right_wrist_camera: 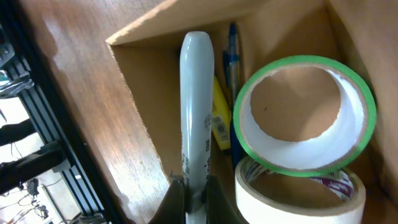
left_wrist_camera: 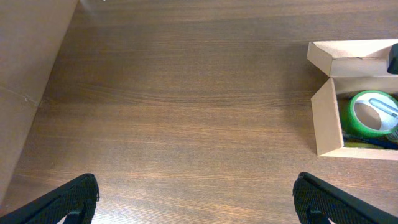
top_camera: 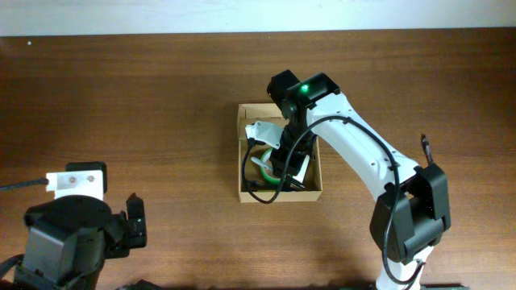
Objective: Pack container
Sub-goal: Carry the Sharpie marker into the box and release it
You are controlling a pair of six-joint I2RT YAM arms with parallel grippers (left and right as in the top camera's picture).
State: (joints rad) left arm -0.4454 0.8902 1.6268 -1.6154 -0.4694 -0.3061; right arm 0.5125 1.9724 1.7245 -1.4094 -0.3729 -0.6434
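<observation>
While the right arm (top_camera: 363,153) is reaching in over the middle of the table (top_camera: 145,105), the box (top_camera: 241,153) is sitting open underneath it with its lid flap thrown back, and the right gripper (top_camera: 278,157) is pointing down into it. Seen from that wrist, the right gripper (right_wrist_camera: 194,199) is pinching a white marker (right_wrist_camera: 196,93) tight at its near end, and the marker is slanting above the things in the box. Things are crowding the box under it: a blue pen (right_wrist_camera: 232,62) and a yellow thing (right_wrist_camera: 219,115) are lying side by side, and a green tape (right_wrist_camera: 305,115) is resting on top of a white tape (right_wrist_camera: 298,193), filling most of the remaining room. From above, the arm's black cable (top_camera: 251,187) is looping down across the box and hiding part of what is inside, though the green tape (top_camera: 262,165) is peeking out beside it. Well apart from all this, at the near left corner, the left gripper (left_wrist_camera: 196,199) is hanging over bare wood with its fingers (left_wrist_camera: 68,199) spread wide and nothing between them. Its camera is catching the box (left_wrist_camera: 326,118) off to one side, with the green tape (left_wrist_camera: 357,121) showing inside.
</observation>
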